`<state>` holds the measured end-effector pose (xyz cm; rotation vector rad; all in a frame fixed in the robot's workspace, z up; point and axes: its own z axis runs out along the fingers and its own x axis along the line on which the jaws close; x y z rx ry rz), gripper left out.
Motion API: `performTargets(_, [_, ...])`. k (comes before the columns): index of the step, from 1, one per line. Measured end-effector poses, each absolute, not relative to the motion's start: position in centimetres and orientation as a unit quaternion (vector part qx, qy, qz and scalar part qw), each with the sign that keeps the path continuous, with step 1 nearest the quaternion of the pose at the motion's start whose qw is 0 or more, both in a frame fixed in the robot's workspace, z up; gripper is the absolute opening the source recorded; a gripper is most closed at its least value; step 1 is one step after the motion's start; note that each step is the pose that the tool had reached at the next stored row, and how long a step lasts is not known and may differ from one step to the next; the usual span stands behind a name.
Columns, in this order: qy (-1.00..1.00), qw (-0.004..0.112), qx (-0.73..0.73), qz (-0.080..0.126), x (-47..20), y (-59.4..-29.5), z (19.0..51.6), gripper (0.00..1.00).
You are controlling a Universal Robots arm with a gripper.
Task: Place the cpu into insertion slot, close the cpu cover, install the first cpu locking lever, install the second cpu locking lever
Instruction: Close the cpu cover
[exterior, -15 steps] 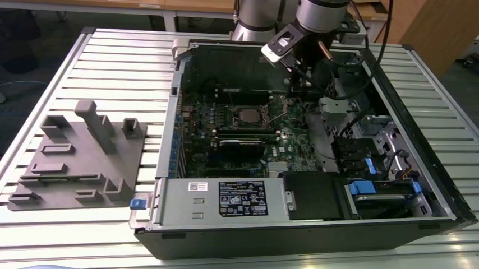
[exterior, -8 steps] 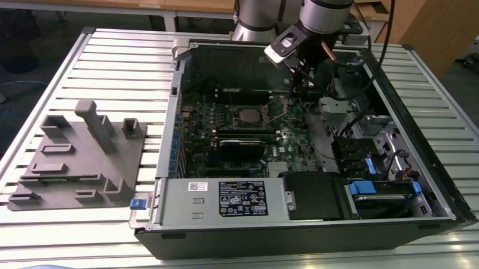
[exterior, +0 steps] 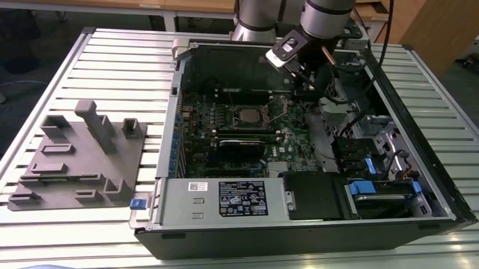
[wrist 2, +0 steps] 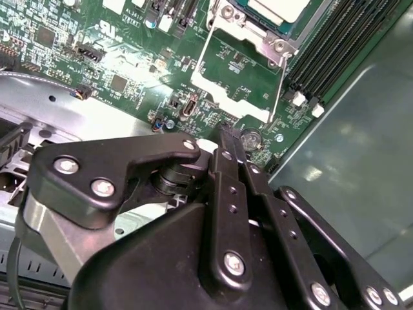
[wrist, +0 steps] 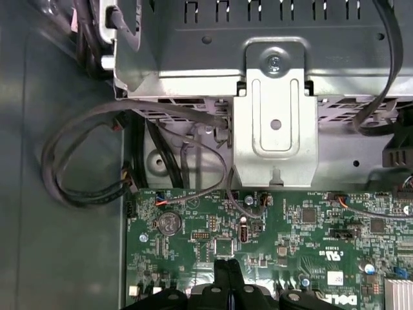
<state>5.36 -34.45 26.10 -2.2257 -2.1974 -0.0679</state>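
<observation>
Tabletop [exterior: 97, 61] of pale metal slats carries an opened computer case [exterior: 299, 232] lying on its side, with a grey fixture plate [exterior: 75, 168] of upright blocks beside it toward the exterior view's left. Inside the case sit a green motherboard [exterior: 292, 151], a silvery power supply box [exterior: 224, 199] and drive bays with blue tabs [exterior: 363, 188].

The arm [exterior: 326, 14] reaches down into the far end of the case, cut off by the frame above. From outside its tip is lost among dark cables.

In the second wrist view the gripper [wrist 2: 226, 132] hangs over the board, fingers pressed together on nothing, well apart from the socket. The insertion slot [wrist 2: 253, 29] lies at that picture's edge with the cpu [wrist 2: 279, 8] seated in it, mostly cut off. The cpu cover [wrist 2: 242, 108] is swung off the socket, and green board shows through its cut-out. A thin wire lever [wrist 2: 282, 77] runs alongside the cover, unlatched.

In the first wrist view a looped cable bundle [wrist: 64, 168], a steel bracket [wrist: 275, 123] and a coin cell [wrist: 169, 223] lie beyond the fingertips.
</observation>
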Motion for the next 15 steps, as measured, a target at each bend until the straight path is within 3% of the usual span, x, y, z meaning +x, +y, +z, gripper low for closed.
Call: performTargets(15, [-0.702,0.006,-0.711,-0.021,5.6,-34.4,24.4,0.11])
